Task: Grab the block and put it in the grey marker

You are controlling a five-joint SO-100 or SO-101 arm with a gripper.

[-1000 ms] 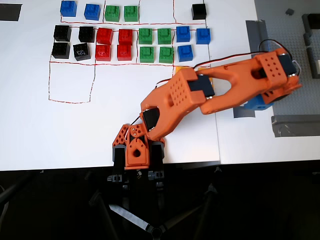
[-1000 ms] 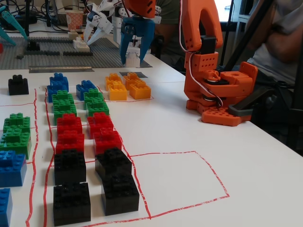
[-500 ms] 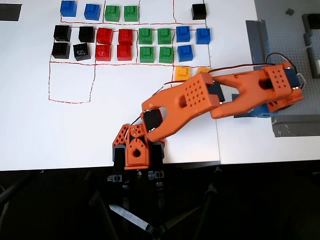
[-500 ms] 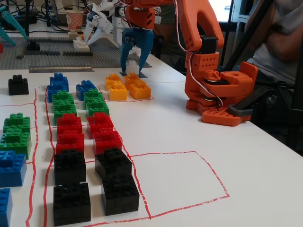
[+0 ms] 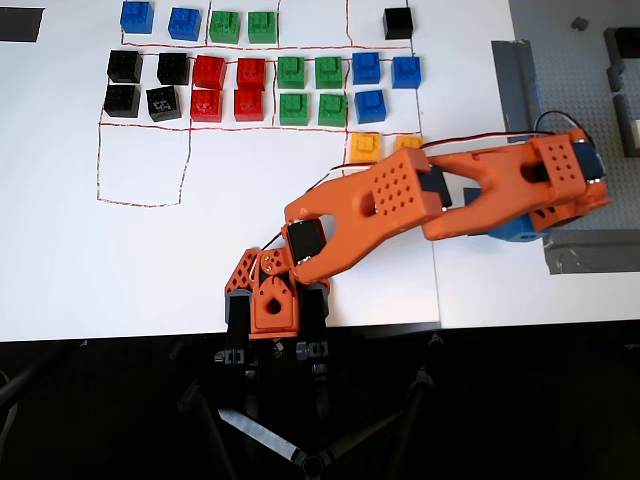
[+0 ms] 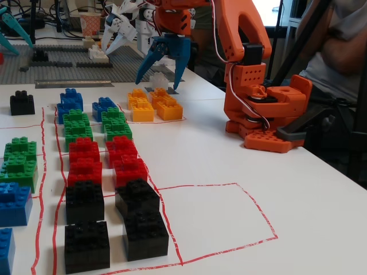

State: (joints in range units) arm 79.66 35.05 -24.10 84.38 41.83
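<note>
In the fixed view, rows of black bricks (image 6: 86, 200), red bricks (image 6: 85, 153) and orange bricks (image 6: 141, 109) cross the white worktop (image 6: 229, 166) from left to right. Behind the orange ones the hand (image 6: 156, 79) points down, its blue fingers (image 6: 145, 64) spread apart around the block (image 6: 159, 81), a pale brick resting on the worktop between them. The overhead view hides the pale brick beneath the orange arm (image 5: 400, 200).

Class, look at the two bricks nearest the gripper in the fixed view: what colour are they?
Yellow-orange. The two bricks show best in the fixed view, just in front of the gripper.
</note>
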